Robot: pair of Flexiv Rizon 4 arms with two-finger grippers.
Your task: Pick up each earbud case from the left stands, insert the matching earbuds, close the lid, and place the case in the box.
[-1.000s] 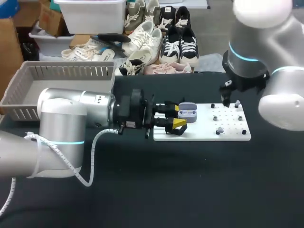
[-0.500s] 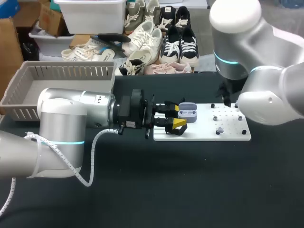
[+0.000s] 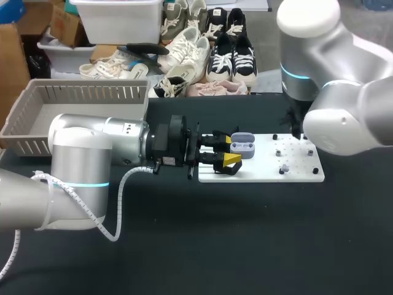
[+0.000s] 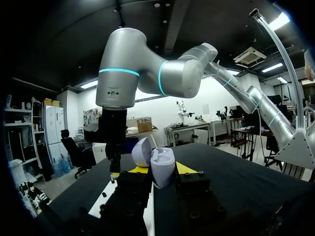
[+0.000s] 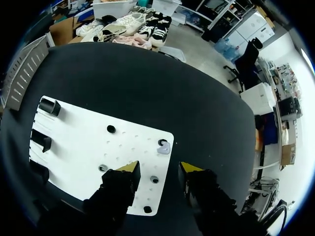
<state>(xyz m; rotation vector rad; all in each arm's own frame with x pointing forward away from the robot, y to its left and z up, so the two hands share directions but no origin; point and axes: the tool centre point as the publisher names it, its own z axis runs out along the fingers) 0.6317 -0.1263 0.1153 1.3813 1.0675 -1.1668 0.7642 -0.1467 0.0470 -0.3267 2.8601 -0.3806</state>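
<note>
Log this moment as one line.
left gripper: shut on open earbud case | right gripper: open, above white board | earbud: on board, ahead of right gripper

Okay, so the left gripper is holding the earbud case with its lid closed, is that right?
Not quite. The left gripper does hold the earbud case, but its lid is open, not closed. The left wrist view shows this.

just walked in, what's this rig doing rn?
The left arm's tool grips a pale lavender earbud case, lid open, at the left end of the flat white peg board. The right arm's tool hangs open and empty above the board's other end. A small lavender earbud lies on the board just ahead of its tips, not yet picked up.
</note>
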